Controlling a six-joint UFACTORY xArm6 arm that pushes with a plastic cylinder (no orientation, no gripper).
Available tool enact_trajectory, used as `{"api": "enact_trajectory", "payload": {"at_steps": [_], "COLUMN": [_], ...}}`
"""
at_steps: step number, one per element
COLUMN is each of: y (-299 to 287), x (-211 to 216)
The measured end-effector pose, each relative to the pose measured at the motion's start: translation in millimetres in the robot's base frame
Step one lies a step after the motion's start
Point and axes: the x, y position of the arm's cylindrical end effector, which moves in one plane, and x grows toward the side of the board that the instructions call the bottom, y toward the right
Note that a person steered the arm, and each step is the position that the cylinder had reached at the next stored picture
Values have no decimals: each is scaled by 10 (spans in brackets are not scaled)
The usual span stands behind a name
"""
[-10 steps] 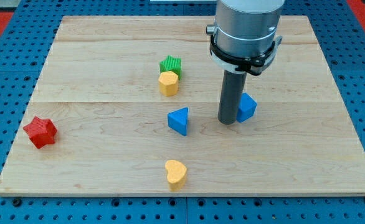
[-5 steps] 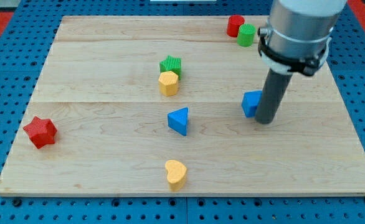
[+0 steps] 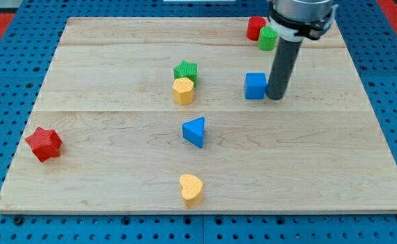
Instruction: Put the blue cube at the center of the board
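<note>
**Mia:** Where is the small blue cube (image 3: 255, 86) now?

**Ben:** It sits on the pale wooden worktop (image 3: 117, 54), right of the middle and closer to the top edge than the bottom edge. The robot's tip (image 3: 274, 97) is just beside it, on the side facing the right edge. They look as if they touch, or almost.

**Mia:** So which way does the cube lie from the tip?

**Ben:** Toward the left edge. The middle of the worktop is to the left too, and a bit nearer the bottom edge. A push to the left looks like a good start, but the cube likely needs to come down a little as well.

**Mia:** Does the robot have a pincer?

**Ben:** No pincer shows. There is just a dark rod, so it holds nothing.

**Mia:** What could get in the way?

**Ben:** A yellow block (image 3: 183, 90) with a green star block (image 3: 185, 70) touching it sits left of the cube. A blue triangle block (image 3: 194, 131) lies near the middle. A red round block (image 3: 255, 28) and a green round block (image 3: 267, 38) are near the top edge. A red star block (image 3: 44, 144) and a yellow heart block (image 3: 191, 189) are well apart from it.
</note>
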Motion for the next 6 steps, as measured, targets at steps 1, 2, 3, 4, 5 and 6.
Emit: {"api": "enact_trajectory", "payload": {"at_steps": [1,2,3,4,5,6], "y": [-101,-363,-723,-1044,-102,107], "x": [-230,-350,-351,-350,-2,1067]}}
